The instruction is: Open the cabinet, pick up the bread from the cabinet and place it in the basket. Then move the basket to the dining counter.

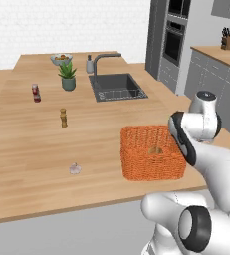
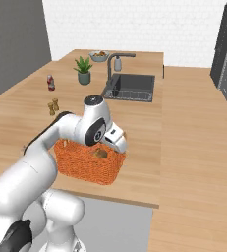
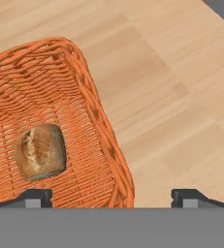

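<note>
Light-wood dining counter point(image 1: 32, 149) bears the basket point(image 1: 149, 154).

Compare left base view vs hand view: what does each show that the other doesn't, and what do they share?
Left base view only: the sink with its faucet, a potted plant, a fruit bowl, a pepper mill, a red can, and ovens at the back. Hand view only: the bread's crust up close, and the two fingertips standing wide apart, one inside the basket wall and one outside it. Both: the orange basket with the bread in it, on the wooden counter.
</note>
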### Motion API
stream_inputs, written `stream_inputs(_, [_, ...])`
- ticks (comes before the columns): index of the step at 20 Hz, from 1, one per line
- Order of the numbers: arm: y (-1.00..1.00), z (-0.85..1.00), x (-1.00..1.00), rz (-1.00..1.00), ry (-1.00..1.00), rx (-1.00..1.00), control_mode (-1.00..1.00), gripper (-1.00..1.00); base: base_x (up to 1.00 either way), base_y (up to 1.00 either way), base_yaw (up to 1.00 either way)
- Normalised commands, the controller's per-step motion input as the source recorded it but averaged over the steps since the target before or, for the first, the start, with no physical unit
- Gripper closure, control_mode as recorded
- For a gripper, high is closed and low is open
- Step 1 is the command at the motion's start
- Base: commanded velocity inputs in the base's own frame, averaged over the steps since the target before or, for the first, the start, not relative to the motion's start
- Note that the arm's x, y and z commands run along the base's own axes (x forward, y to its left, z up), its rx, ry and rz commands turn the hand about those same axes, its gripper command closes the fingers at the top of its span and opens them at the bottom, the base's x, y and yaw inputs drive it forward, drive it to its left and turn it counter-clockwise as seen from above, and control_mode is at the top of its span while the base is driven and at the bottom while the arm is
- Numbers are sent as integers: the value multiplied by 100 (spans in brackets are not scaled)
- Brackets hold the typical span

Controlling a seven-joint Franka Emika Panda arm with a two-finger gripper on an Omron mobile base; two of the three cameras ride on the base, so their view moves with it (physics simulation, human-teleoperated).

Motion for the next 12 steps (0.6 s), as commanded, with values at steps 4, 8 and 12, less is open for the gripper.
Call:
stream_inputs(4, [48, 78, -37, 10, 4, -4, -100, -100, 0, 0, 0])
stream_inputs(8, [90, 40, -57, 16, 0, -19, -100, -100, 0, 0, 0])
stream_inputs(12, [89, 0, -98, 26, -8, -22, -100, -100, 0, 0, 0])
